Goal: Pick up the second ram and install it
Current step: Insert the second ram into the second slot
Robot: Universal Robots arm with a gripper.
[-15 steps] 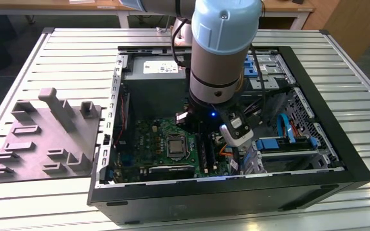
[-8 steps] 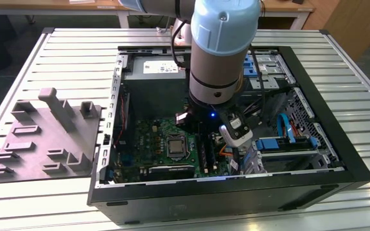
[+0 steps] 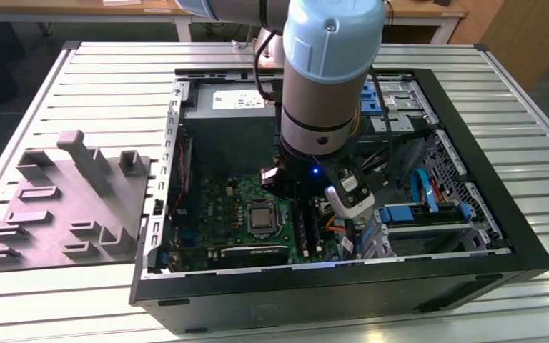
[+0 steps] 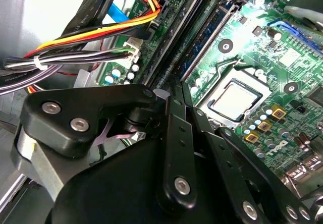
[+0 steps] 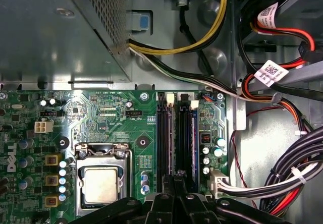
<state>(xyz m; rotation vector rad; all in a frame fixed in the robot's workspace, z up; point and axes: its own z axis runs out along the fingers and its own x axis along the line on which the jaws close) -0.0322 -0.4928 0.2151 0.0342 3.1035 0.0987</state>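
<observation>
Two long black slots (image 5: 162,138) run straight out from the hand (image 5: 176,176), and that line is what I am steering by: in both wrist views the hand (image 4: 174,90) sits low over their near end, with its narrow tip in line with their long axis, which points toward the power supply (image 5: 50,32). The hand is shut, but I cannot tell whether it has hold of anything. A thin blue-green strip (image 5: 193,133) stands edge-on just beside the slots, on the side toward the cables (image 5: 282,178). It may be the ram, but I cannot say for sure. On the other side of the slots lies the processor socket (image 5: 101,183), all of it on the board (image 5: 101,113). White tags (image 5: 271,72) with printed codes hang on the cables, too small for me to read, and the power supply carries a white label (image 3: 239,100). Outside the case (image 3: 485,214), on the desk (image 3: 112,78), the grey tray (image 3: 65,207) lies at the exterior view's left, well apart from the hand.
</observation>
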